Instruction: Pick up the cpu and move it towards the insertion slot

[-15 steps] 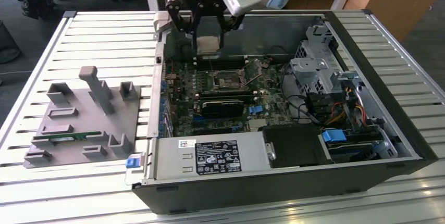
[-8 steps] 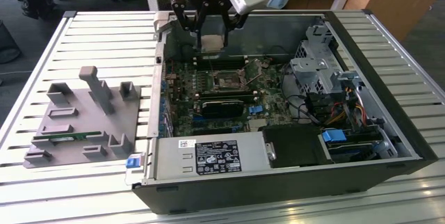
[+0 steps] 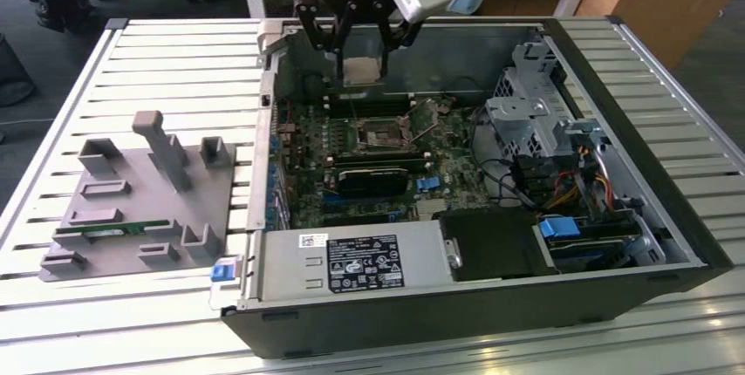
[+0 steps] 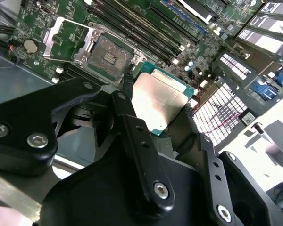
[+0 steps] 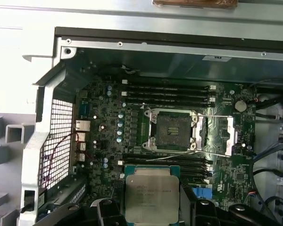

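Pickup done: gripper (image 3: 359,54) clamped on the cpu (image 5: 152,193), held over the open case above the motherboard, short of the insertion slot (image 5: 173,130), not yet seated.

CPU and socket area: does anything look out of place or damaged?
Nothing stands out. The gripper holds the cpu level above the board, and the insertion slot lies open with its metal frame swung aside.
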Robot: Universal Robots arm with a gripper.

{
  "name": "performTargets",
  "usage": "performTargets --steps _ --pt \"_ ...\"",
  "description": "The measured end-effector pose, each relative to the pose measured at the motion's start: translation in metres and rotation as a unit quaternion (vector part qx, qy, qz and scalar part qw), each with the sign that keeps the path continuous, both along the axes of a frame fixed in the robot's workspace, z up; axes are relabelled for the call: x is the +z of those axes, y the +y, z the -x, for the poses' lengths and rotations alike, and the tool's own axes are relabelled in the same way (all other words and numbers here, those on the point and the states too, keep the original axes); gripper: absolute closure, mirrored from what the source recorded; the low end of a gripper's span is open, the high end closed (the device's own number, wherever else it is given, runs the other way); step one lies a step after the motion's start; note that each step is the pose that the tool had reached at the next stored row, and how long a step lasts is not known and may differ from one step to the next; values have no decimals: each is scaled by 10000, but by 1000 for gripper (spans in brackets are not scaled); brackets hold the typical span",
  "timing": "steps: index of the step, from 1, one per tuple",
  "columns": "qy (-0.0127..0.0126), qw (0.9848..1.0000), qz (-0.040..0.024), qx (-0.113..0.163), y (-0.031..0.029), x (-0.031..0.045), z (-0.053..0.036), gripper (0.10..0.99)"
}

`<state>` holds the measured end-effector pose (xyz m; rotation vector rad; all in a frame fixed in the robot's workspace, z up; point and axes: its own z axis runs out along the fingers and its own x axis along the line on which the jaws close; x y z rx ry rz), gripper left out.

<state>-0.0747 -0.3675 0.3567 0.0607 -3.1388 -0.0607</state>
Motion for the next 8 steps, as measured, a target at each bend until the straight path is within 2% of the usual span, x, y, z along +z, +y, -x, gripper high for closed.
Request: performTargets --steps 8 --pt "0 10000 0 0 19 0 -61 545"
